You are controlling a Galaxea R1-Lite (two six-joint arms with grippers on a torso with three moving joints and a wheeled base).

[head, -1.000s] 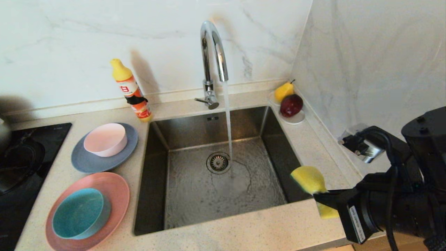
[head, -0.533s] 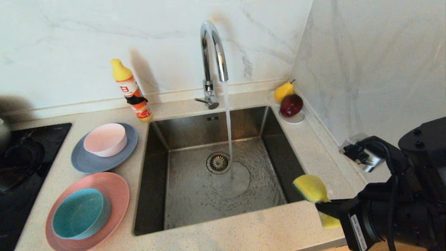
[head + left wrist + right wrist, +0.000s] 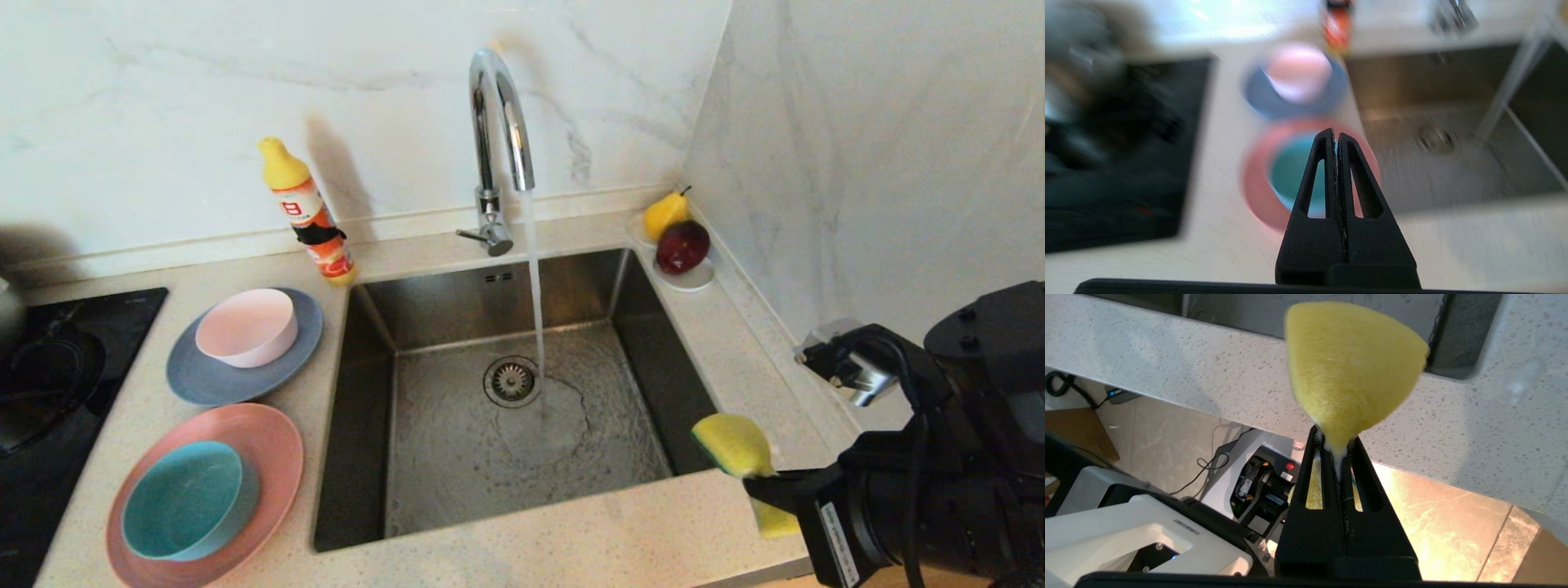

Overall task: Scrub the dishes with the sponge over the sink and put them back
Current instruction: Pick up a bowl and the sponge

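The right arm reached in from the near right, its wrist pointing steeply down, and the right gripper (image 3: 763, 482) was clamped tight on the sponge (image 3: 732, 443). The left gripper (image 3: 1336, 136) hung at the near left, fingers pressed together, nothing between them.

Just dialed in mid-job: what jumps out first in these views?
The tap is running, its stream hitting the sink floor beside the drain. At the sink's front right corner, the right claw is shut on the yellow sponge, squeezing its middle. The dishes sit stacked left of the sink: pale pink bowl on the grey-blue plate, teal bowl on the pink plate.
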